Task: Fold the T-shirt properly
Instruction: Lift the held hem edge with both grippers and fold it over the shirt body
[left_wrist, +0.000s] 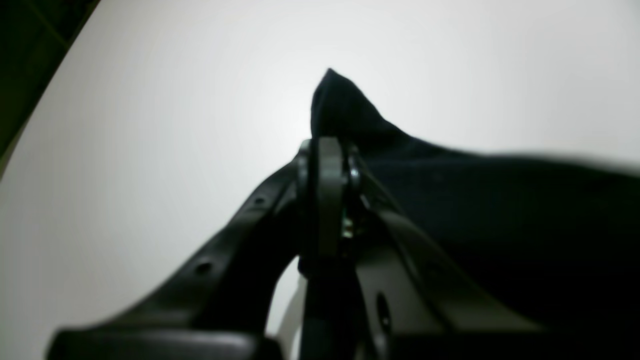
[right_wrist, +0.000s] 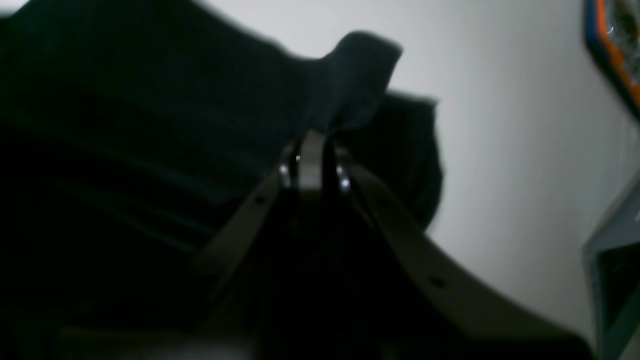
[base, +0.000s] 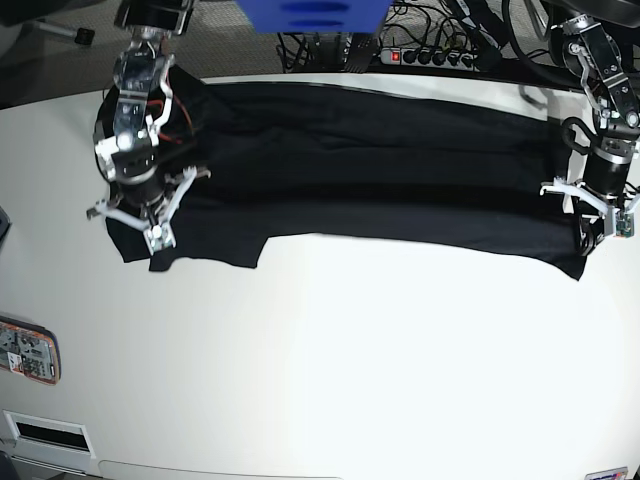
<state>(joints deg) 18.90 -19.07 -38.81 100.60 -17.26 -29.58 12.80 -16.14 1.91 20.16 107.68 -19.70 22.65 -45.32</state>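
Stretched across the far half of the white desk (base: 330, 360), the plain black, soft fabric T-shirt (base: 370, 170) hangs limp and light, best held at edges, each clenched end effector (left (left_wrist: 327, 145), right (right_wrist: 312, 150)) pinching one end.

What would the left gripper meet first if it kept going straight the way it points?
The left gripper, shut on the T-shirt, already has a peak of fabric at its tips. Past that the line seems to reach only the bare white table, though depth is unclear.
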